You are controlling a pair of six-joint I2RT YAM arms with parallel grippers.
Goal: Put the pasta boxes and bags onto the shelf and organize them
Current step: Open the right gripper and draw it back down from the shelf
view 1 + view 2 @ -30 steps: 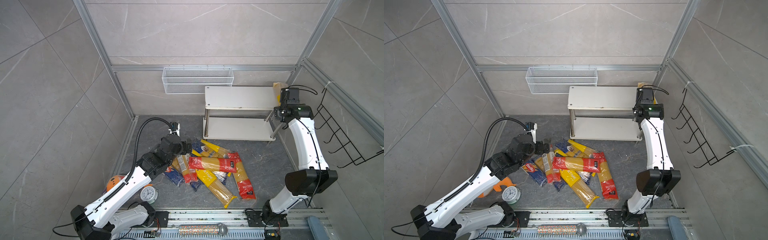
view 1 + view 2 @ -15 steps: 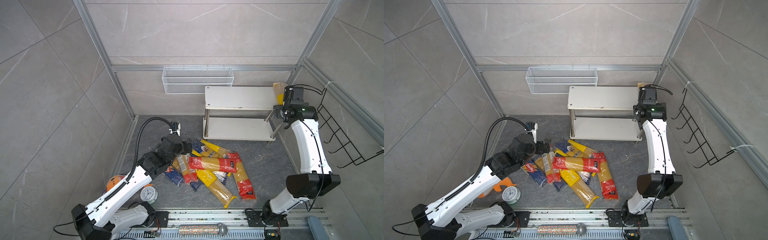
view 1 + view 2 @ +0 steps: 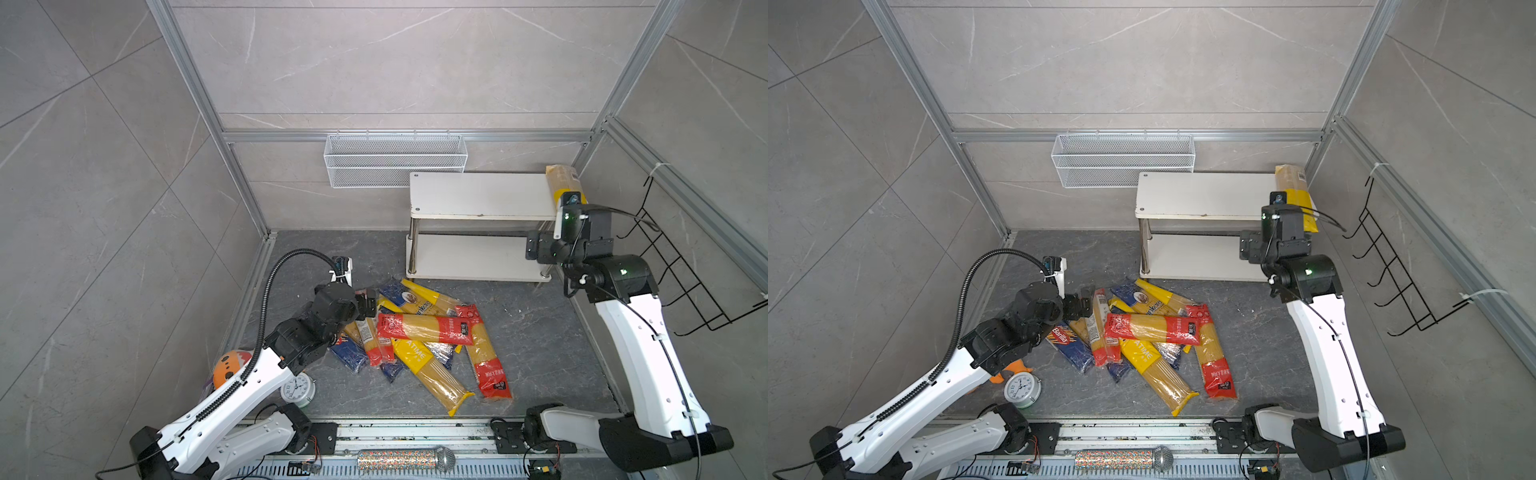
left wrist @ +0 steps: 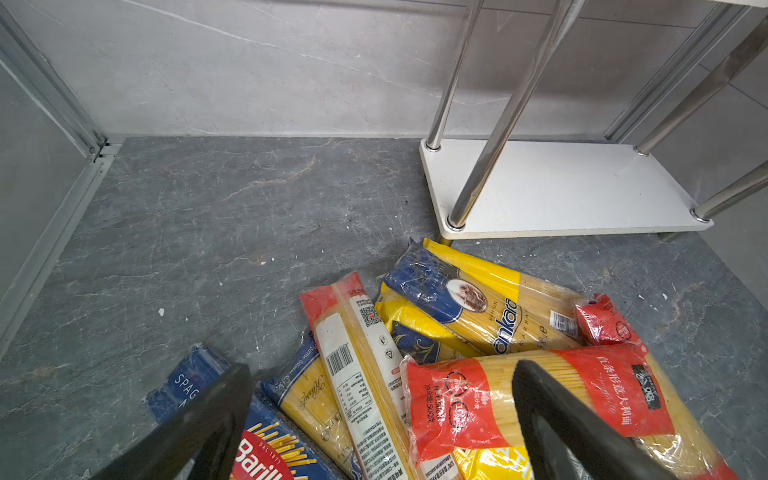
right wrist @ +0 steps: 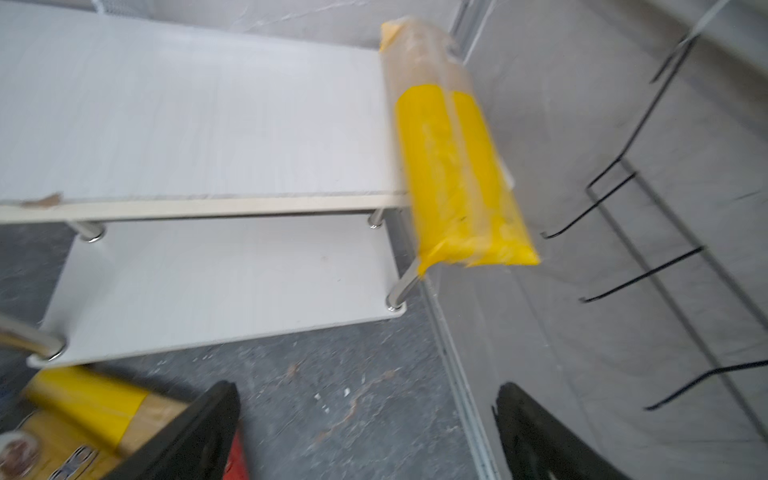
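Several pasta bags lie in a crossed pile on the dark floor; a red-ended bag (image 3: 426, 328) (image 4: 536, 399) lies on top and the dark blue Barilla box (image 3: 1069, 343) (image 4: 266, 453) is at the pile's left edge. The white shelf (image 3: 478, 195) (image 3: 1200, 195) (image 5: 187, 116) stands at the back right. One yellow-ended bag (image 3: 563, 183) (image 3: 1293, 187) (image 5: 453, 166) lies across the right end of its top board, overhanging the front edge. My right gripper (image 3: 567, 249) (image 5: 368, 415) is open and empty, in front of that bag and apart from it. My left gripper (image 3: 368, 305) (image 4: 382, 399) hangs open over the pile's left end.
A white wire basket (image 3: 395, 160) hangs on the back wall left of the shelf. A black wire hook rack (image 3: 681, 270) is on the right wall close to my right arm. A small clock (image 3: 297, 388) and an orange toy (image 3: 228, 363) sit at the front left.
My right gripper has opened wide and drawn back from the yellow-ended bag, which stays on the top board. My left gripper is still over the pile's left end.
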